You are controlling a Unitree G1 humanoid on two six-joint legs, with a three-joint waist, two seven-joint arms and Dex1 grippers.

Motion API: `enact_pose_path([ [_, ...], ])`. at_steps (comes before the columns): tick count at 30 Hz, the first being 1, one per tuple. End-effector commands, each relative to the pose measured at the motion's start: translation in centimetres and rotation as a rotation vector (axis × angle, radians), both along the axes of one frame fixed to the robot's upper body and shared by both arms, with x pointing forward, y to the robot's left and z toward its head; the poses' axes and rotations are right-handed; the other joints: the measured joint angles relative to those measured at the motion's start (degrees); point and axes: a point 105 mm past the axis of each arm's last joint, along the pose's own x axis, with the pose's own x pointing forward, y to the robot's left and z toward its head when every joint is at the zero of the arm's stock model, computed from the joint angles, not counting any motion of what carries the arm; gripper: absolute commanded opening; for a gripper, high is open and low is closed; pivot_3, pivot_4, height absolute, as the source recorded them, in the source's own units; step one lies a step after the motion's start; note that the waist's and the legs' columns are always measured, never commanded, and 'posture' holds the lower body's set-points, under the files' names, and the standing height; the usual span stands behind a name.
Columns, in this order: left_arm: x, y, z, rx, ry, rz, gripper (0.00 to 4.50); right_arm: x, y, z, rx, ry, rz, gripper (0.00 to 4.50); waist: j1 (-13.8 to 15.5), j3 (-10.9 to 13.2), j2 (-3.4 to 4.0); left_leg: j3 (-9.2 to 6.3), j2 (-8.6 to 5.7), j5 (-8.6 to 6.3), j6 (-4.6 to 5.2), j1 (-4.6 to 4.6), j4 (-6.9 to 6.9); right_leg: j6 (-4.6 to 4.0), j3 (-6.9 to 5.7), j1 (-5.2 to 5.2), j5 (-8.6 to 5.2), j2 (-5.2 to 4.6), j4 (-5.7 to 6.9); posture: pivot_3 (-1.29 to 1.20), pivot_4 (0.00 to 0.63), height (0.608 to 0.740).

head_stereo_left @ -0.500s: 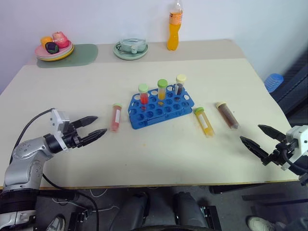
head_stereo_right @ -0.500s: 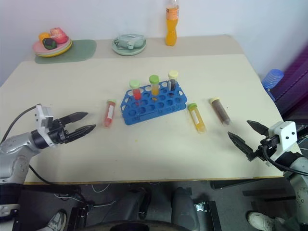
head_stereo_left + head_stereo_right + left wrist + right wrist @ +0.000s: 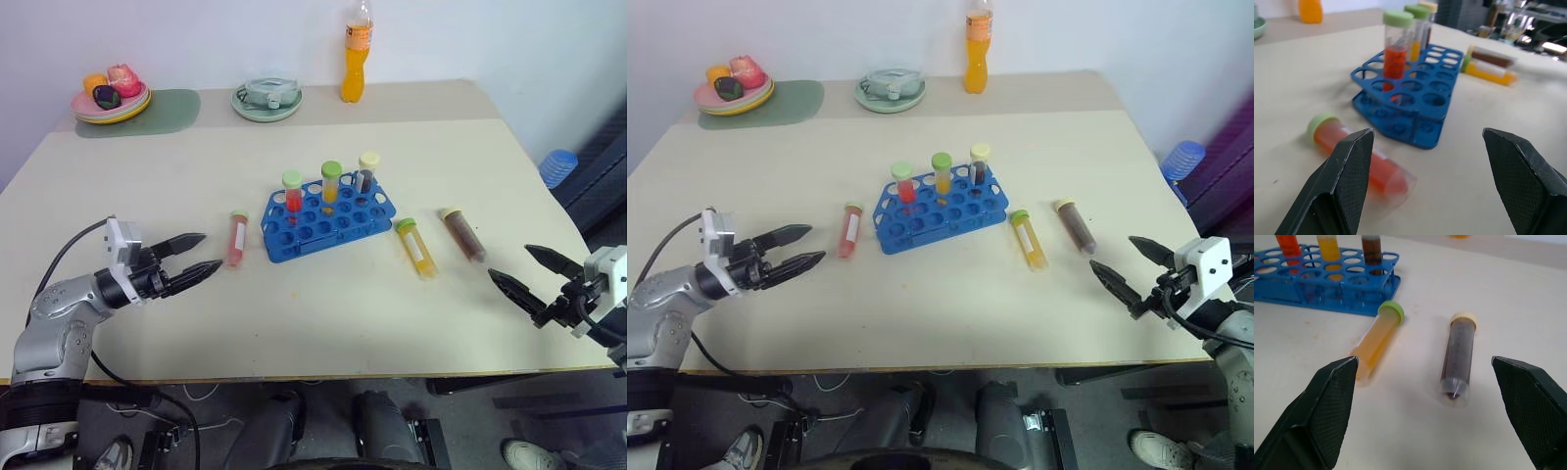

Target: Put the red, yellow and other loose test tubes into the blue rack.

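The blue rack (image 3: 328, 220) stands mid-table with three capped tubes upright along its far row. A red test tube (image 3: 236, 238) with a green cap lies flat just left of the rack. To the rack's right lie a yellow tube (image 3: 415, 247) and a dark brown tube (image 3: 462, 234). My left gripper (image 3: 199, 258) is open, level, a short way left of the red tube (image 3: 1359, 161). My right gripper (image 3: 524, 271) is open near the table's right front edge, short of the brown tube (image 3: 1458, 357) and yellow tube (image 3: 1376, 343).
Along the table's far edge sit a plate of toy food (image 3: 110, 98) on a green mat, a pale green dish (image 3: 265, 98) and an orange drink bottle (image 3: 357, 49). A blue object (image 3: 556, 166) stands beyond the table's right side.
My left gripper has edged slightly right, toward the red tube. My right gripper has moved slightly away from the front edge. The tubes and rack lie as before.
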Motion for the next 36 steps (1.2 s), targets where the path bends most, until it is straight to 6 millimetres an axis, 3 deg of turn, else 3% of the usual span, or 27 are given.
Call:
enact_pose_path([
  [1,0.2,0.3,1.1,0.013,-0.056,-0.007,3.62,0.1,0.5,1.6,0.003,-0.066,0.011,4.5,0.02,0.0,0.0,0.0,0.0,0.0,0.0,0.0,0.0,0.0,0.0,0.0,0.0,0.0,0.0,0.0,0.15,0.74],
  [6,0.3,-0.7,1.4,0.008,-0.082,-0.049,3.62,1.2,0.6,2.7,0.015,-0.088,-0.017,4.5,0.01,0.0,0.0,0.0,0.0,0.0,0.0,0.0,0.01,0.0,0.0,0.0,0.0,0.0,0.0,0.0,0.15,0.74],
  [12,0.4,-3.1,1.9,0.038,-0.116,-0.17,3.62,4.5,-0.8,2.6,-0.164,0.187,-0.211,4.5,-0.07,0.03,0.05,0.02,0.0,0.01,0.0,-0.04,0.02,-0.03,0.0,-0.08,0.0,-0.03,0.01,0.0,0.15,0.74],
  [16,0.7,-5.2,2.0,0.043,-0.139,-0.247,3.62,7.6,0.6,4.2,-0.073,0.277,-0.193,4.5,-0.27,0.06,0.08,0.1,0.02,0.01,0.01,-0.06,0.0,-0.06,-0.03,-0.12,0.01,-0.09,-0.01,0.0,0.15,0.74],
  [21,1.2,-6.6,2.1,0.069,-0.181,-0.288,3.62,10.3,1.3,3.4,-0.128,0.501,-0.261,4.5,-0.13,0.08,0.04,0.14,0.02,-0.01,0.05,-0.15,-0.04,0.1,-0.05,-0.22,0.1,-0.12,-0.08,0.0,0.15,0.74],
  [27,1.3,-7.2,2.0,0.064,-0.187,-0.309,3.62,11.6,2.1,2.9,-0.169,0.665,-0.269,4.5,-0.11,0.11,0.06,0.16,0.01,-0.02,0.06,-0.25,-0.03,0.12,-0.07,-0.31,0.11,-0.13,-0.1,0.0,0.15,0.74],
  [36,0.5,-7.5,1.3,0.058,-0.165,-0.322,3.62,12.8,2.4,2.2,-0.176,0.761,-0.254,4.5,-0.49,0.11,0.08,0.18,0.01,-0.02,0.05,-0.25,-0.01,0.13,-0.07,-0.34,0.12,-0.1,-0.05,0.0,0.15,0.74],
])
